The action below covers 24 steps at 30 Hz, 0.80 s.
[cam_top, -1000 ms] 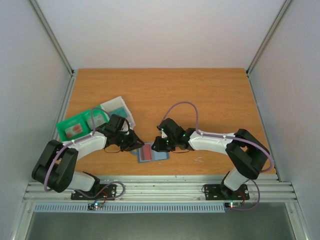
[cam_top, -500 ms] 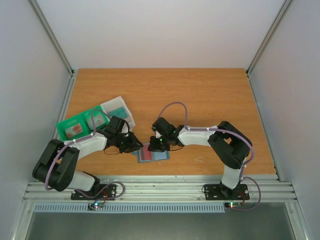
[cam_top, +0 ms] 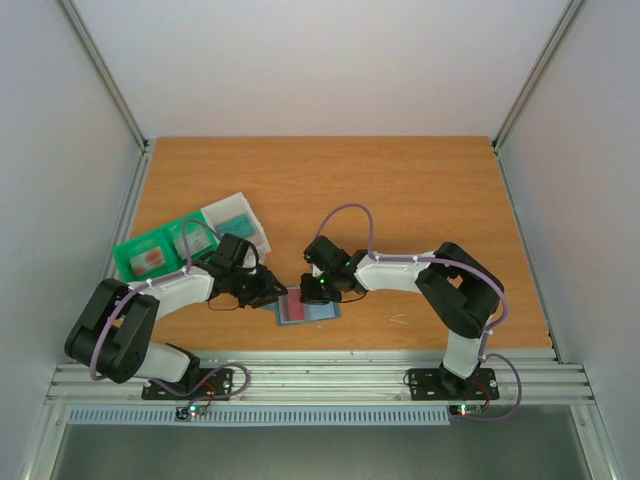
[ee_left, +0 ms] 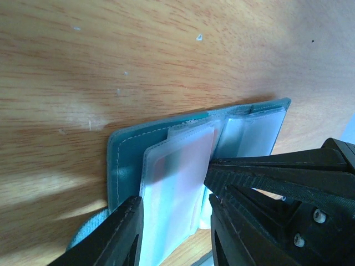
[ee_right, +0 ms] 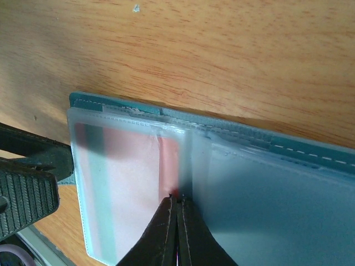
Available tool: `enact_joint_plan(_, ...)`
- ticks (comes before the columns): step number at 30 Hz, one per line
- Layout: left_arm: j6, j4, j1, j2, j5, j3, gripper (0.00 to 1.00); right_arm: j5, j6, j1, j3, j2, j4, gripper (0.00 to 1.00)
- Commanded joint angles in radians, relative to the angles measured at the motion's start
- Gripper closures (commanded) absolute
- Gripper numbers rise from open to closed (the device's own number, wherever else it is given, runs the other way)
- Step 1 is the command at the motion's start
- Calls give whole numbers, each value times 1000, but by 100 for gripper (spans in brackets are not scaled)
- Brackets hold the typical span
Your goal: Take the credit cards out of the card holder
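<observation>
Jaws together, the right gripper [ee_right: 177, 200] noses the edge of the reddish-pink plastic card [ee_right: 138, 166], probably to slide it from the open slate-blue card holder [ee_left: 125, 152] on the wooden surface [ee_right: 222, 55]; opposite the holder, the left gripper [ee_left: 172, 221] keeps its jaws apart astride it, likely steadying.

card holder [cam_top: 318, 312] hemmed by jaws either side; green tray [cam_top: 140, 258] crowds left, far table [cam_top: 420, 190] free.

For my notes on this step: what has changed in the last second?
The right gripper moved down over the card holder and shut at the pink card's edge. The left gripper opened a little at the holder's left end. The holder and the green tray stayed put.
</observation>
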Motion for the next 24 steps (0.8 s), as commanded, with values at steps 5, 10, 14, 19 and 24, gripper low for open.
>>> enact_joint_plan(5, 9, 25, -2, -16, -3, -5, 63, 65, -5, 0, -29, 25, -42, 99)
enact_joint_plan(10, 5, 47, -2, -5, 16, -7, 62, 58, -4, 1, -40, 23, -25, 99)
enact_joint_plan(14, -6, 66, -2, -12, 35, -7, 68, 50, 2, -2, -47, 21, -6, 99)
enact_joint_plan(19, -14, 84, -2, -15, 46, -8, 80, 42, 14, -2, -64, 14, 22, 99)
enact_joint_plan(24, -60, 166, -3, -5, 83, -32, 82, 38, 20, -8, -90, -3, 53, 99)
